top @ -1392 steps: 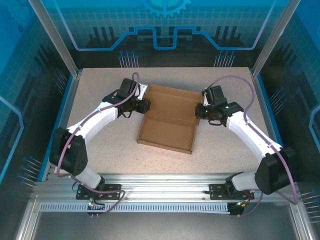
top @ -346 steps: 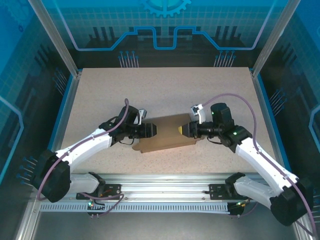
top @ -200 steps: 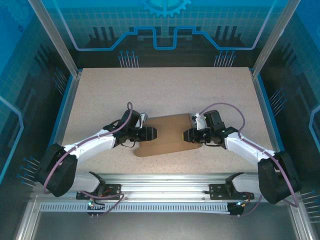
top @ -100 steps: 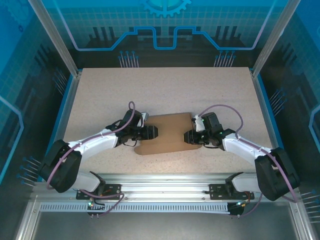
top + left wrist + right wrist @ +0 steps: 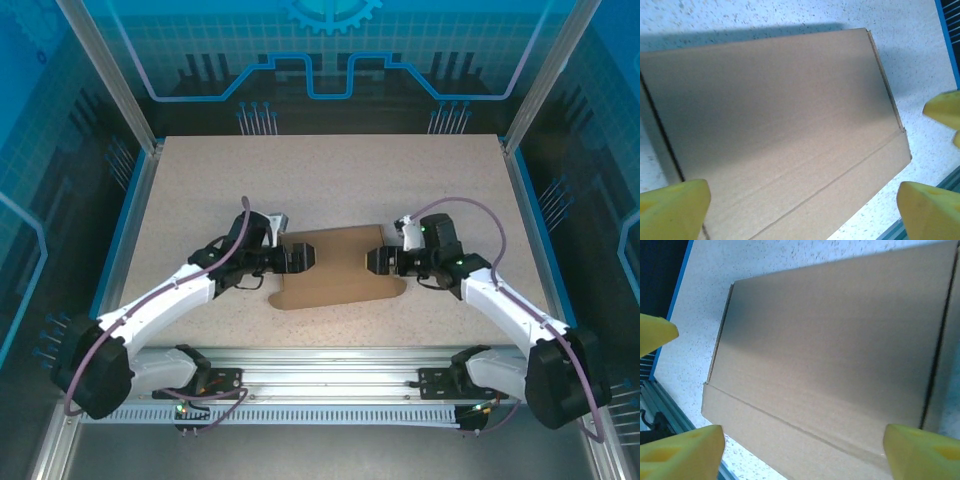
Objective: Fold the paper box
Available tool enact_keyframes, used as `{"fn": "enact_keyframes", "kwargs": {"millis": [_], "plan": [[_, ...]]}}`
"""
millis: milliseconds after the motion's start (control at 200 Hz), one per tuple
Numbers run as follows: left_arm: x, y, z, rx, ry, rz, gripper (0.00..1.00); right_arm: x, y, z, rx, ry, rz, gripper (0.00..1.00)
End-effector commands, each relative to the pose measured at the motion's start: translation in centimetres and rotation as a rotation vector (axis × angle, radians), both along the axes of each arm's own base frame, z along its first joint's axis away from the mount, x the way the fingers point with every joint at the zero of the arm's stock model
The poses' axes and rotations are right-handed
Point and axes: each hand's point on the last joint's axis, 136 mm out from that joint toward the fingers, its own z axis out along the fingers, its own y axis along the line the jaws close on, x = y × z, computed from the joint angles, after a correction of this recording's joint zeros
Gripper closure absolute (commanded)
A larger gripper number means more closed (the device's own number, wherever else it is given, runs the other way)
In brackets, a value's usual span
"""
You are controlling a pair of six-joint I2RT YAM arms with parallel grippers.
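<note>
**Paper box (image 5: 335, 268) lies shut between two released grippers**

Yellow fingertips (image 5: 672, 207) of the left gripper (image 5: 303, 259) stand wide apart over the brown lid, gripping nothing. The right gripper (image 5: 372, 262), at the opp. end, has its fingers (image 5: 682, 450) spread likewise. Box rests flat, lid down, front-centre on the speckled table (image 5: 330, 175), btwn both arms. Inside hidden.

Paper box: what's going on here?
Two arms are working on the paper box, which lies on the table between them and looks folded shut. The left gripper sits at its left end and the right gripper at its right end. Both are open, and neither grips the cardboard.
</note>
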Motion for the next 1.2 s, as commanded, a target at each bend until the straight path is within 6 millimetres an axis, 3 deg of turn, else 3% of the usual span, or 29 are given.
{"fn": "enact_keyframes", "kwargs": {"millis": [0, 150, 265, 680, 1196], "plan": [[-1.4, 2.0, -0.6, 0.071, 0.063, 0.020, 0.00, -0.9, -0.8, 0.7, 0.007, 0.051, 0.022, 0.01], [-2.4, 3.2, -1.9, 0.091, 0.127, 0.059, 0.01, -1.1, -2.5, -0.3, -0.052, 0.105, -0.017, 0.00], [-2.8, 3.0, -3.1, 0.077, 0.176, 0.055, 0.01, -1.2, -3.2, -1.4, -0.062, 0.145, -0.028, 0.00], [-3.0, 2.4, -6.2, 0.090, 0.289, 0.047, 0.01, -0.6, -2.4, -3.9, -0.040, 0.197, -0.010, 0.00], [-2.6, 0.1, -7.7, 0.014, 0.331, -0.018, 0.01, -0.3, -0.7, -4.8, -0.035, 0.208, 0.037, 0.00]]}}
